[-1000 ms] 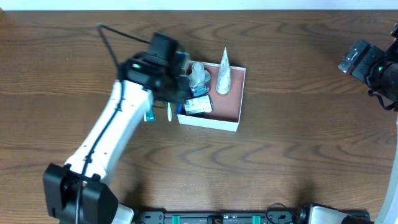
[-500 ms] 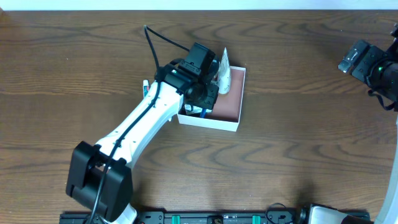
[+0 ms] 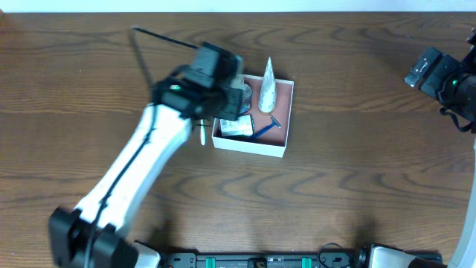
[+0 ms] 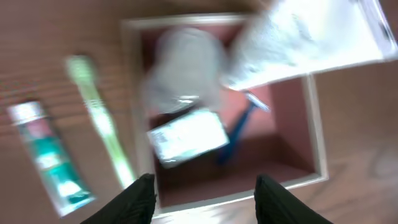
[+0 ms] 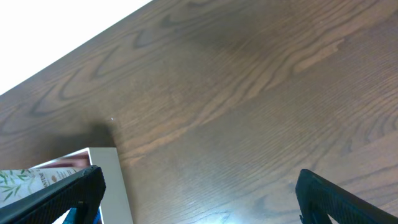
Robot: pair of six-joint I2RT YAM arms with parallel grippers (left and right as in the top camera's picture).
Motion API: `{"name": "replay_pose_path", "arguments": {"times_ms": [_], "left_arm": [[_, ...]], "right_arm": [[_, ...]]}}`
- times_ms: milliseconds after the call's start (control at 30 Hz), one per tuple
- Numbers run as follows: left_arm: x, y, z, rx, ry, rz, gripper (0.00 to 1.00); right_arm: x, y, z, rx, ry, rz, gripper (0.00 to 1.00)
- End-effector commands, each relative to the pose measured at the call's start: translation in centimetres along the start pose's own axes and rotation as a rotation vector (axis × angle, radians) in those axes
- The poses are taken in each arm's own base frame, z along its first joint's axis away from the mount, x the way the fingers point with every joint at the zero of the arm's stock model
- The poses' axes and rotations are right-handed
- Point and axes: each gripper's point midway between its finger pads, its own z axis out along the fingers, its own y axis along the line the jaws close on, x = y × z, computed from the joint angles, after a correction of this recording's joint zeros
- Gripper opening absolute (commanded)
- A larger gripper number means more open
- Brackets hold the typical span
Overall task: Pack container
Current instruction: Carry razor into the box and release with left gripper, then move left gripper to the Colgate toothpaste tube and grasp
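Two fingers of the left end effector (image 4: 205, 186) stood wide apart and empty, drawn back above the left wall of the container (image 3: 253, 147) mid-worktop (image 3: 335, 186). Half a second earlier it had reached inside; a blue razor (image 3: 266, 127) now lay there. Farther off, the right end effector (image 5: 199, 186) gaped empty, unmoved.

text: none legible | carton (image 4: 186, 138) label: perhaps printed, too blurred
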Motion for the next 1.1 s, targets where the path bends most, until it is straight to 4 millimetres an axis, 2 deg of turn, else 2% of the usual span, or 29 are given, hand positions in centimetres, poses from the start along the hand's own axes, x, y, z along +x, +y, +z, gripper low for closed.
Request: {"name": "replay_pose_path", "arguments": {"times_ms": [0,67,167,300,400,567,700,800,933,1067], "left_arm": [[-0.6,5.6,-1.8,-0.196,-0.045,-0.067,0.57],[-0.3,8.6,-1.8,-0.274,-0.030,-0.113,0.58],[1.0,12.0,-0.3,-0.317,0.031,-0.184,0.58],[3.9,15.9,3.3,-0.360,0.168,-0.263,0.59],[5.6,17.9,6.2,-0.373,0.251,-0.304,0.63],[7.8,17.6,11.2,-0.232,0.362,-0.300,0.63],[8.9,18.0,13.1,-0.229,0.399,-0.306,0.63],[9.1,18.2,13.7,-0.228,0.402,-0.298,0.62],[9.2,18.2,13.8,-0.228,0.407,-0.297,0.49],[9.2,18.2,13.8,-0.228,0.408,-0.297,0.22]], "right_arm": [[-0.1,-0.2,-0.1,0.001,-0.004,0.015,0.99],[-0.1,-0.2,-0.1,0.001,-0.004,0.015,0.99],[-0.1,-0.2,-0.1,0.001,-0.004,0.015,0.99],[-0.1,-0.2,-0.1,0.001,-0.004,0.015,0.99],[-0.1,-0.2,-0.1,0.001,-0.004,0.015,0.99],[-0.1,-0.2,-0.1,0.001,-0.004,0.015,0.99],[-0.1,-0.2,-0.1,0.001,-0.004,0.015,0.99],[-0.1,-0.2,-0.1,0.001,-0.004,0.015,0.99],[-0.1,-0.2,-0.1,0.001,-0.004,0.015,0.99],[-0.1,-0.2,-0.1,0.001,-0.004,0.015,0.99]]}}
